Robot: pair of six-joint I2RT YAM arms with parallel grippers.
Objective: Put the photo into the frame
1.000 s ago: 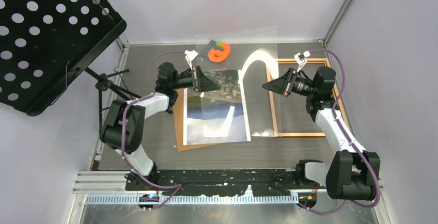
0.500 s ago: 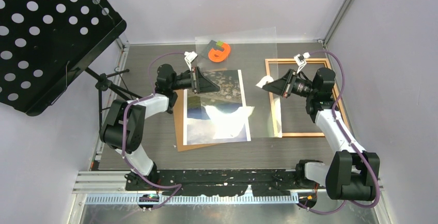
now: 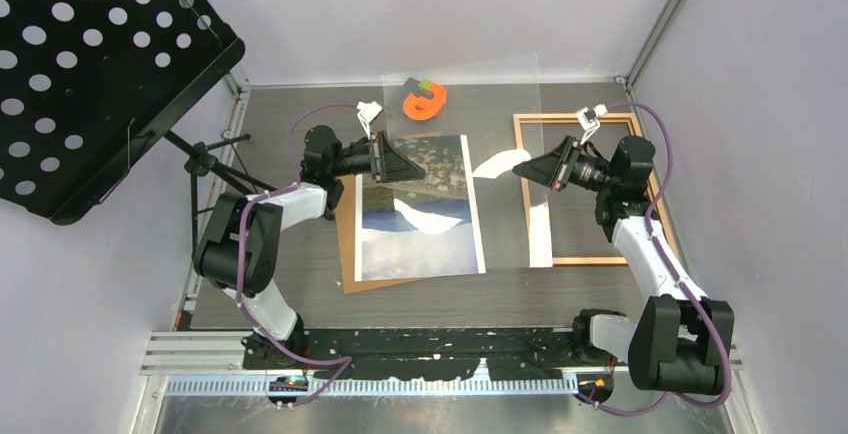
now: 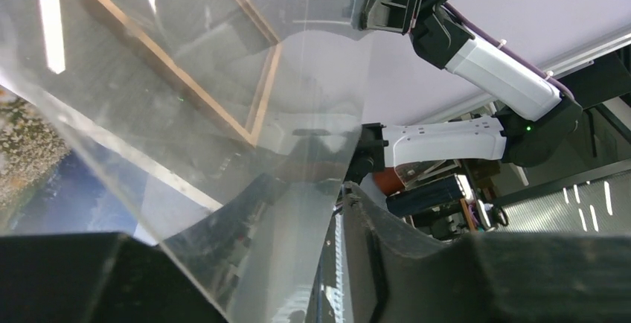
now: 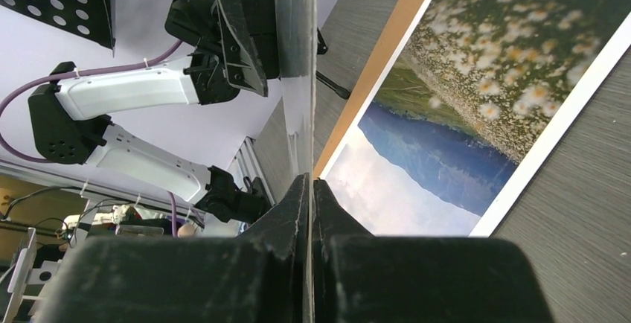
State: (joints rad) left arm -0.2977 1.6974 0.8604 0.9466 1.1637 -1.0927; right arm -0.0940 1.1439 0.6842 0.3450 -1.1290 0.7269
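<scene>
Listing contents, largest item first.

1. Table (image 3: pixel 500 294): grey wood-grain top, carrying every item below.
2. Music stand (image 3: pixel 90 64): black perforated tray, at the far left, well apart from the work.
3. Clear sheet (image 3: pixel 505 214): transparent and flexible, raised above the table between the two arms, overlapping the photo's right side and the frame's left rail. It bows and throws white glare.
4. Frame (image 3: pixel 600 260): light orange-brown wood, lying flat on the right. The table shows through it, so it is judged unfilled.
5. Backing board (image 3: pixel 346 244): plain brown, flat at centre-left, lying under the photo.
6. Photo (image 3: pixel 420 214): landscape print, face up on the backing board, beside the frame and not in it. Neither claw touches it.
7. Left gripper (image 3: pixel 410 167): the wrist view shows its fingers apart, with the sheet running loosely through the gap, not clamped.
8. Right gripper (image 3: pixel 520 166): fingers together, pinching the sheet's edge.
9. Orange piece (image 3: pixel 424 102): small, at the far edge, apart from the work.

Step in hand, as judged: the clear sheet is being handled, with the right arm alone gripping it. The photo step has not begun.

Next move, as judged: the right arm lets go of the sheet, handing it over to the left. The left claw must close on it first. Lifting the photo then calls for catching one thin edge off the board.
</scene>
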